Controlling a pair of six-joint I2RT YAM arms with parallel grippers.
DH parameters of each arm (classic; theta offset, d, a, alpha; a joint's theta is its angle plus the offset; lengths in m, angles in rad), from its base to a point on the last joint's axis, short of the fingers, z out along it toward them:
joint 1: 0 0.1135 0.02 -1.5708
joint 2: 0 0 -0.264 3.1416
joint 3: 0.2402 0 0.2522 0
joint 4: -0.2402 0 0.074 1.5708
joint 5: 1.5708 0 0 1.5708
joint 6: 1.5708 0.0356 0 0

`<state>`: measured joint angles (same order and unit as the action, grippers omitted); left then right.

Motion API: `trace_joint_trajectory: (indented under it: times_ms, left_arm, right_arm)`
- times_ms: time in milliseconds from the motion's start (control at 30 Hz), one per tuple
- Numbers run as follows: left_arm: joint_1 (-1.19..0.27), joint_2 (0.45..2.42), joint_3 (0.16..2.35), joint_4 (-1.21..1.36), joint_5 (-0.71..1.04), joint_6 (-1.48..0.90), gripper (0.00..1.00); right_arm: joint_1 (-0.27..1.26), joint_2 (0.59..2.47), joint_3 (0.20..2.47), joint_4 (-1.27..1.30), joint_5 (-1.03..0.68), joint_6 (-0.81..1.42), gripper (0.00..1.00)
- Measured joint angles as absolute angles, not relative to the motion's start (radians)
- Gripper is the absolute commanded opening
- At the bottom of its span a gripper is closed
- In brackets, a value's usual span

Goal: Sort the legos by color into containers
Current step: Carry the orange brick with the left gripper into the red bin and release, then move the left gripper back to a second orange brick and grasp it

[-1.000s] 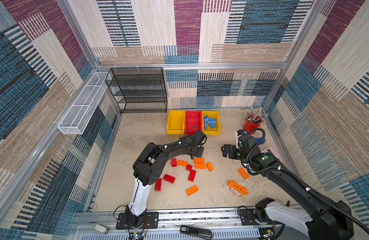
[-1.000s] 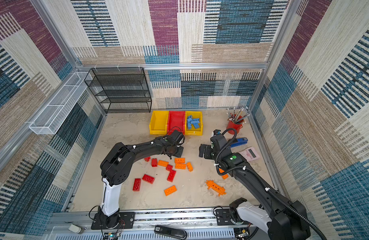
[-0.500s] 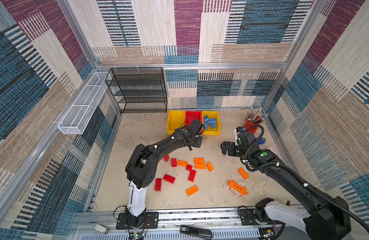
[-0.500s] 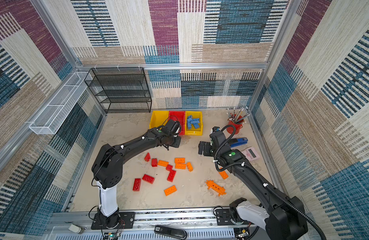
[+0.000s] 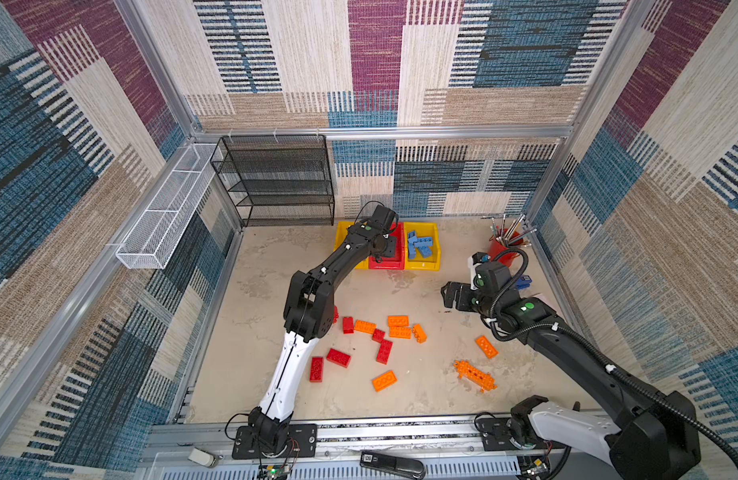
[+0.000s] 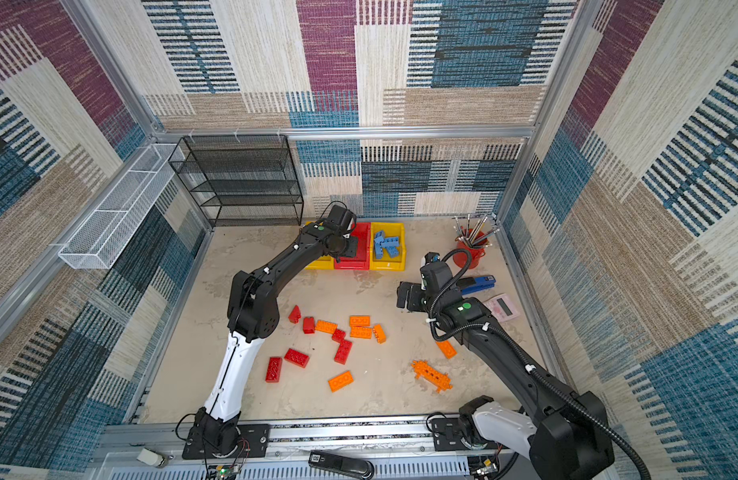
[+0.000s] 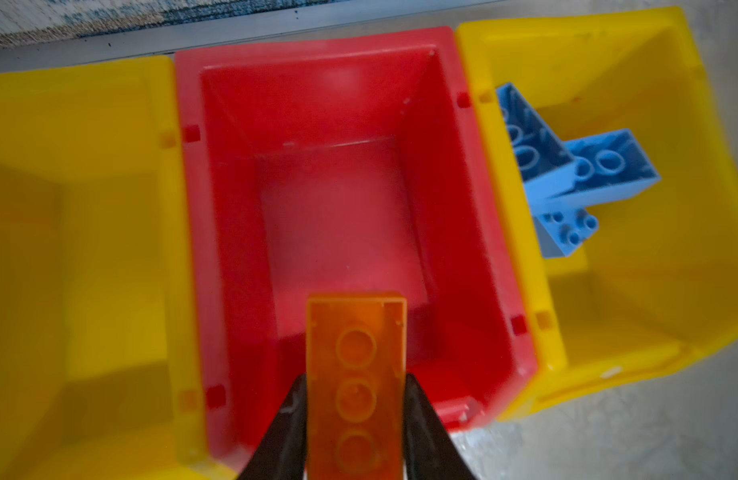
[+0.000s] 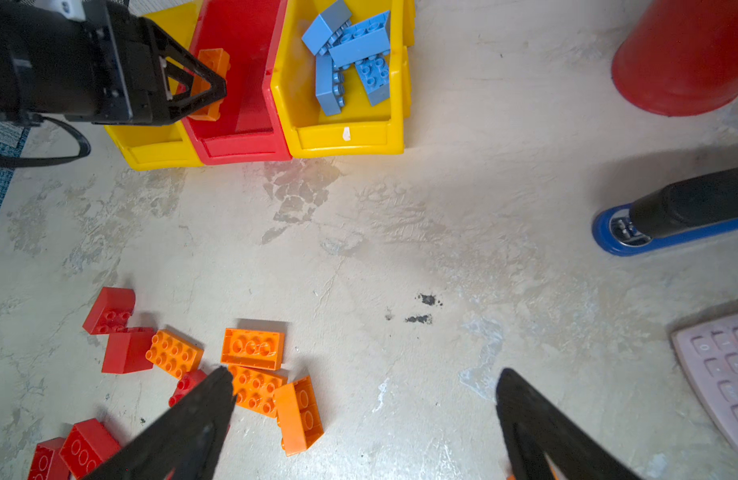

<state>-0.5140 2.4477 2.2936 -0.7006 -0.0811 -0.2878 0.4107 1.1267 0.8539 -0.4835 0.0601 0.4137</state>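
At the back of the table (image 8: 400, 249) stands the red bin (image 7: 442, 208). The right hand (image 8: 365, 374) hangs wide open, well apart from it. The left hand (image 7: 357, 380), over the bin, clamps an orange brick (image 7: 356, 332) by its long sides; its long axis runs straight out past the fingertips.

Left bin (image 7: 88, 208), right bin (image 7: 650, 291): yellow. Middle bin (image 7: 338, 104): red. Binned bricks (image 7: 538, 145): light blue. Clamped brick (image 7: 356, 332): orange. Left claw (image 7: 356, 376), right claw (image 8: 363, 371): black.

On table (image 8: 359, 249), beige with mottled grey patches: red bricks (image 5: 338, 357), orange bricks (image 5: 397, 320), orange spiky piece (image 5: 475, 376).

Walls (image 5: 375, 62): woven patchwork of blue, maroon, beige, with striped blocks. Rack (image 5: 276, 178): black mesh. Basket (image 5: 167, 208): white wire. Cup (image 8: 683, 62): red. Stapler (image 8: 671, 216): blue, black. Calculator (image 8: 725, 374): pink.
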Motion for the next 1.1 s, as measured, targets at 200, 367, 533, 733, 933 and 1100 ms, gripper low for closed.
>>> trace_joint_trajectory:
  times_ms: [200,367,533,733,933,1100]
  left_arm:
    - [-0.497,2.482,2.332,-0.706,-0.025,-0.29,0.68]
    - [-0.492,2.446,2.278,-0.683,0.037,-0.298,0.69]
    - [-0.508,2.274,2.049,-0.617,0.097,-0.349,0.69]
    - [-0.634,1.946,1.601,-0.513,0.104,-0.424,0.69]
    - [-0.833,1.732,1.3,-0.472,0.065,-0.506,0.69]
    - [-0.948,1.679,1.176,-0.403,0.054,-0.606,0.69]
  right_arm:
    - [0.406,1.113,0.846,-0.483,0.059,0.41,0.99]
    - [0.406,1.097,0.846,-0.484,0.059,0.41,0.99]
    - [0.406,1.078,0.848,-0.488,0.059,0.417,0.99]
    - [0.406,1.053,0.805,-0.487,0.052,0.444,0.99]
    - [0.406,0.989,0.748,-0.511,0.063,0.463,0.99]
    - [0.406,0.9,0.715,-0.525,0.082,0.489,0.99]
